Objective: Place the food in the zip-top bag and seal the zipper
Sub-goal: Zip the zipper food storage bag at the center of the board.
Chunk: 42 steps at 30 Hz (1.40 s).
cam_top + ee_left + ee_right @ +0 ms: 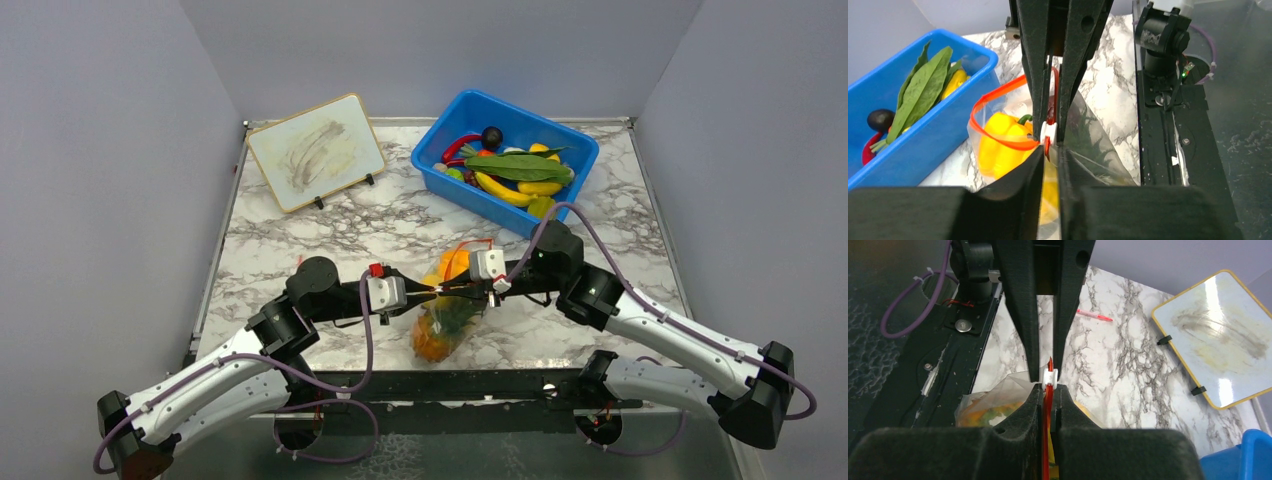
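The zip-top bag (447, 318) lies at the table's near middle, with an orange and green pineapple and a yellow pepper (998, 142) inside. My left gripper (432, 291) and right gripper (470, 290) meet tip to tip at the bag's mouth. In the left wrist view my left gripper (1050, 150) is shut on the bag's edge. The zipper (998, 97) bows open in a loop toward the back. In the right wrist view my right gripper (1048, 387) is shut on the zipper (1048, 410). The white slider (1049, 374) sits where the two grippers' tips meet.
A blue bin (470, 200) at the back right holds bananas (505, 190), green leaves (515, 165) and a dark round fruit (491, 135). It is close beside the bag in the left wrist view (923, 150). A small whiteboard (315, 150) stands at the back left. A red pen (1095, 316) lies on the marble.
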Motion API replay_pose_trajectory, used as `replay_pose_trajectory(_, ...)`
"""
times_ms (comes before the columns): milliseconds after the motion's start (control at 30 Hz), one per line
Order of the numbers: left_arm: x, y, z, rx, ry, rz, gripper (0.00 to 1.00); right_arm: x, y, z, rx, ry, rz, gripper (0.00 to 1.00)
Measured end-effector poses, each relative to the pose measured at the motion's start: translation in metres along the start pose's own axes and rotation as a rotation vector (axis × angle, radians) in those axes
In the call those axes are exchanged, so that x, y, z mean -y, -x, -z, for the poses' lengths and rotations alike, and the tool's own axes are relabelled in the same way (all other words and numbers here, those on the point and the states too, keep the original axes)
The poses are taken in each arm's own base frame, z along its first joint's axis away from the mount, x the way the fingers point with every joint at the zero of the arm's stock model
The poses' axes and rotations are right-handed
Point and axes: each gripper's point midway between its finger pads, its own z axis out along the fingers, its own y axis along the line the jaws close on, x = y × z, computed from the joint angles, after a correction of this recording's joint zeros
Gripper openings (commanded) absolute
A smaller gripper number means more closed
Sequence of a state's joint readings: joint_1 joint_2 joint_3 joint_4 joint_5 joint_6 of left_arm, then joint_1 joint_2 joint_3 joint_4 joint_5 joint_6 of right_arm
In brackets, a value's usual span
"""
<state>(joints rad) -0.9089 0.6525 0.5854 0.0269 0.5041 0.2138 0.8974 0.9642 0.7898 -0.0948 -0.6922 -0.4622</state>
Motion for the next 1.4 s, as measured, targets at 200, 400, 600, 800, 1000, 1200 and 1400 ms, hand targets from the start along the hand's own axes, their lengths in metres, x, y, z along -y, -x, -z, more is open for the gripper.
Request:
replay_pose_trajectory(200,-0.001,-0.004,0.000,-0.005,0.007,0.004,0.00,0.000,-0.002,-0.001,-0.002,0.001,-0.015,0.05)
replay_pose_trajectory(400,-0.001,-0.004,0.000,-0.004,0.006,0.004,0.00,0.000,-0.003,-0.002,-0.004,0.005,-0.022,0.26)
replay_pose_trajectory(600,0.000,-0.005,0.000,-0.010,0.003,0.007,0.00,-0.001,-0.005,-0.007,-0.006,0.029,-0.040,0.27)
replay_pose_trajectory(800,0.000,-0.005,0.000,-0.010,0.003,0.007,0.00,-0.001,-0.003,-0.009,-0.001,0.036,-0.052,0.28)
replay_pose_trajectory(1000,0.000,-0.005,0.001,-0.009,0.004,0.006,0.00,-0.002,-0.001,-0.009,0.007,0.041,-0.059,0.09)
replay_pose_trajectory(1200,0.000,-0.004,0.003,-0.010,0.008,-0.002,0.00,-0.003,-0.001,-0.009,0.007,0.045,-0.057,0.01)
replay_pose_trajectory(1400,0.001,0.006,0.011,0.020,0.017,-0.040,0.00,0.001,0.002,-0.006,-0.005,0.020,-0.029,0.01)
